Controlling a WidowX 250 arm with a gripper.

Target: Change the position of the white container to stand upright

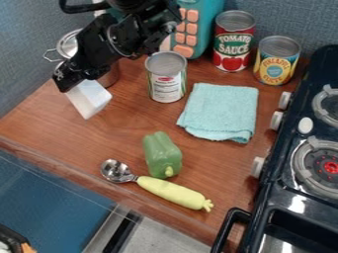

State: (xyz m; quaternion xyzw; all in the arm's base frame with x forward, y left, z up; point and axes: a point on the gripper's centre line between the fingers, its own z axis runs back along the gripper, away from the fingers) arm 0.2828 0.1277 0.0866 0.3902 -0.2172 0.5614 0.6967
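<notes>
Three cans (pixel 166 81), one white container (pixel 90 98).

From here I see the black hand (pixel 72 82) at the left, holding the white container (pixel 90 99) at a tilt over the wooden desk (pixel 119 133). A metal pot (pixel 111 75) sits behind the arm (pixel 112 39). Toward the back stand three upright cans (pixel 166 81). A folded teal cloth (pixel 221 111) lies between them and the black stove (pixel 280 185). Nearer me, a green pepper (pixel 160 152) lies beside a spoon (pixel 168 191) with a yellow-green handle.
</notes>
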